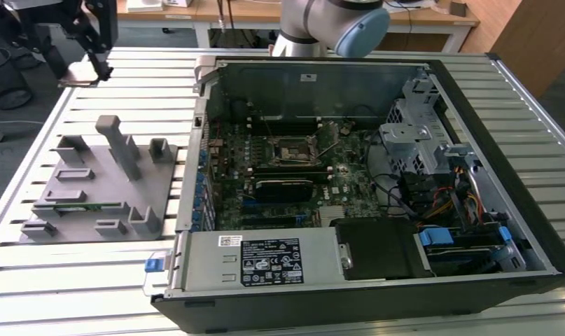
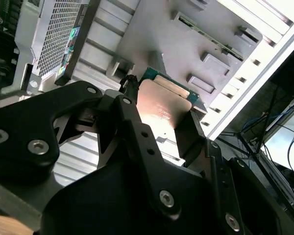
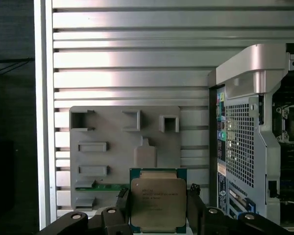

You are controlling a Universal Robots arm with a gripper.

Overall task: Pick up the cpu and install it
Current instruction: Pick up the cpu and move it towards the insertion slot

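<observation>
My jaws are closed on the chip (image 3: 158, 203). One black finger (image 3: 122, 201) presses one edge of it. The other finger (image 3: 194, 203) presses the edge across from it. The chip sits flat between them, as both wrist views show. Its shiny silver top faces up, and a thin green rim runs around it.

The chip is up in the air and touches nothing but my jaws.

Below my jaws, and a bit past them, lies a gray tray (image 3: 112, 161). It has small slots and little posts on it. A long green stick (image 3: 100, 186) lies in one slot, near my jaws and off to one side.

The tray rests on a silver bench (image 3: 137, 49) made of long strips.

On the other side of my jaws stands a big open computer box (image 3: 245, 147). In the exterior view the tray is just beside the box, on the exterior view's left. Inside the box is a green board. On that board is a square socket (image 1: 290, 149) with a black frame.
</observation>
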